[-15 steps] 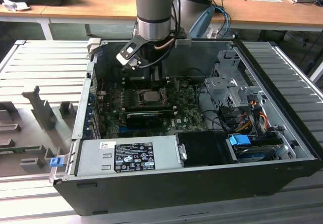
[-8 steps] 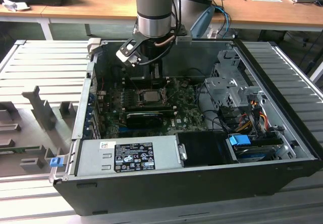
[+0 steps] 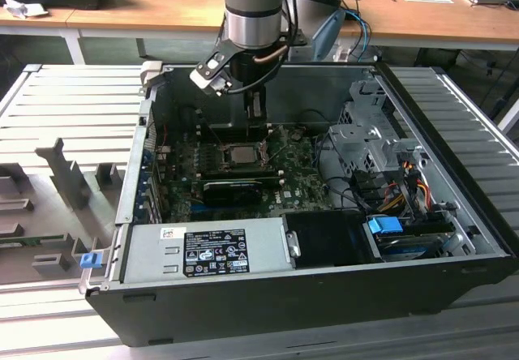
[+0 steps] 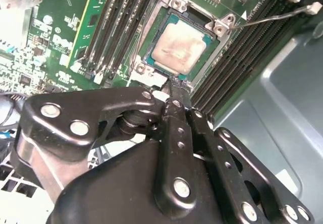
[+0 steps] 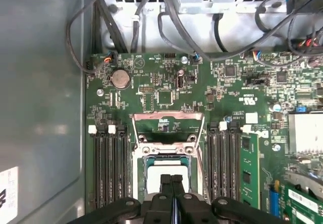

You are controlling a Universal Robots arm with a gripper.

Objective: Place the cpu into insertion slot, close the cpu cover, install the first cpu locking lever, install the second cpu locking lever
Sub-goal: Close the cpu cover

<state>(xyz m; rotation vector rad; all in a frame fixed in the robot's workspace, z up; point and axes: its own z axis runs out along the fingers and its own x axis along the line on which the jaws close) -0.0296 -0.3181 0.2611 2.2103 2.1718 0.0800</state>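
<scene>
One grey robot arm [image 3: 255, 11] comes straight down from above into one open computer case [image 3: 324, 303]. Its one black hand [image 3: 256, 110] points down at the green board [image 3: 300, 183] inside the case. In the second wrist view the two fingers [image 4: 174, 133] are pressed tight together with nothing between them. Their tips hang just over one edge of the insertion slot [image 4: 149, 58].

There is one cpu [image 4: 177, 46]. It lies flat inside the slot with its shiny grey top facing up. There is one cpu cover [image 5: 167, 117]. In the first wrist view it is tipped up off the chip at one side of the slot, and the board shows through its square window. One thin wire lever [image 4: 272, 17] sticks out past a corner of the slot. Long black memory slots run along both sides of the slot; I cannot count them for sure. The board also has one round silver battery [image 5: 120, 78] and one long black card [image 3: 231, 188]. One grey power box [image 3: 203, 250] with a label fills a front corner of the case.

The case lies in the middle of a grey metal surface [image 3: 73, 109] with long ribs. Grey holders [image 3: 69, 182] stand near the edge of the surface at the exterior view's left. Behind the surface is a wooden desk [image 3: 162, 3].
</scene>
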